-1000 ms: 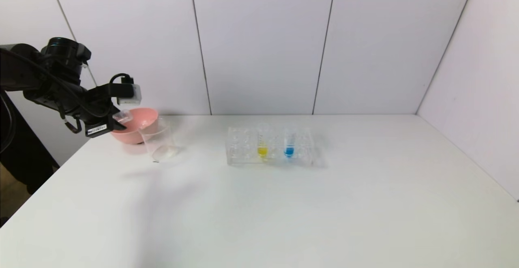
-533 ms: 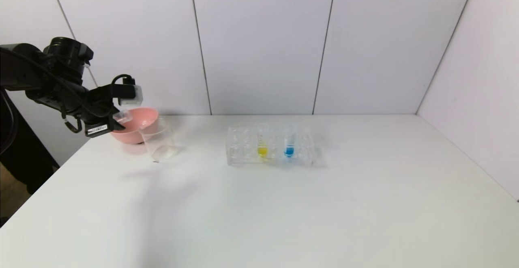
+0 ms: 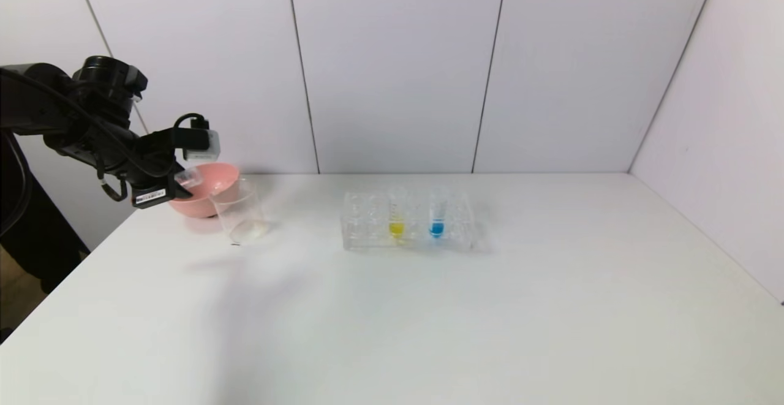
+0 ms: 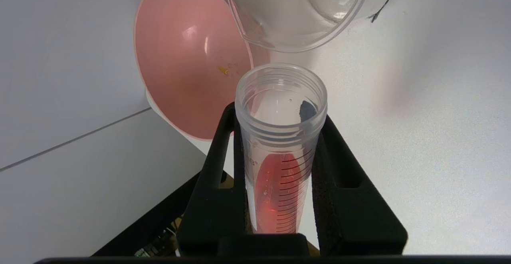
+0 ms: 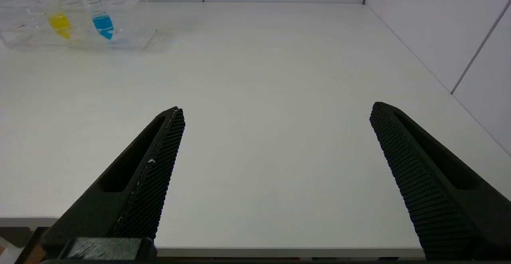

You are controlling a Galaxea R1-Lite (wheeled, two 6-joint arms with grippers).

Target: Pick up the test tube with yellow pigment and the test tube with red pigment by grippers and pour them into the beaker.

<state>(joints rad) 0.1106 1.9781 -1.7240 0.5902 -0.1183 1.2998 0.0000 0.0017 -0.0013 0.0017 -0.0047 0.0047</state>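
While the left gripper (image 4: 279,136) hangs at far left of the table (image 3: 429,319), its fingers (image 4: 217,168) are clamped on the test tube with red pigment (image 4: 279,156). Tube tilted, open mouth just beside the beaker (image 4: 299,12) rim; red liquid lies along tube wall. Pink bowl (image 4: 187,64) sits just beyond beaker, far-left corner. Test tube with yellow pigment (image 3: 396,215) stands in clear rack (image 3: 367,221) mid-table, blue tube (image 3: 436,215) to its right. Right gripper (image 5: 275,184) near right edge, fingers spread wide, holding nothing.
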